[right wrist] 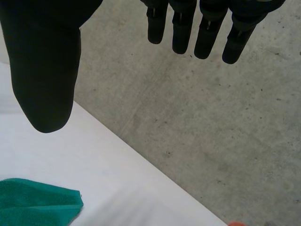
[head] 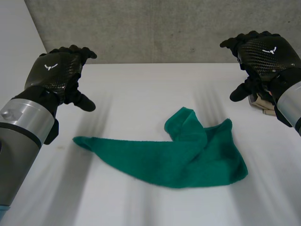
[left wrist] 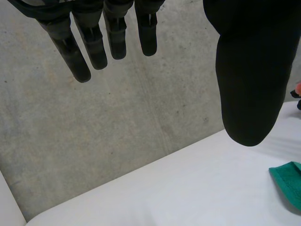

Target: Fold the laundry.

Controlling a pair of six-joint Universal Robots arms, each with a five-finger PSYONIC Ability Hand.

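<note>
Judging by how things lie, we are at the very start of the fold: the green cloth (head: 188,155) sits rumpled on the white bench (head: 141,94), drawn out into a long point toward our left side, with a loose flap turned over on itself near its far edge. No tidy fold is made yet.

Our left hand (head: 54,70) hovers above the bench, well apart from the cloth's pointed corner (head: 80,140). Our right hand (head: 265,52) hangs near the far right of the bench, also clear of the cloth. In each wrist view the fingers (left wrist: 96,44) of the left and the fingers (right wrist: 207,37) of the right hang straight and spread from the thumb, holding nothing.

The cloth lies nearer to us than both palms and below them, between the two hands. We think the next move calls for lowering both hands to opposite corners, pinching them and spreading the cloth flat before any fold.
</note>
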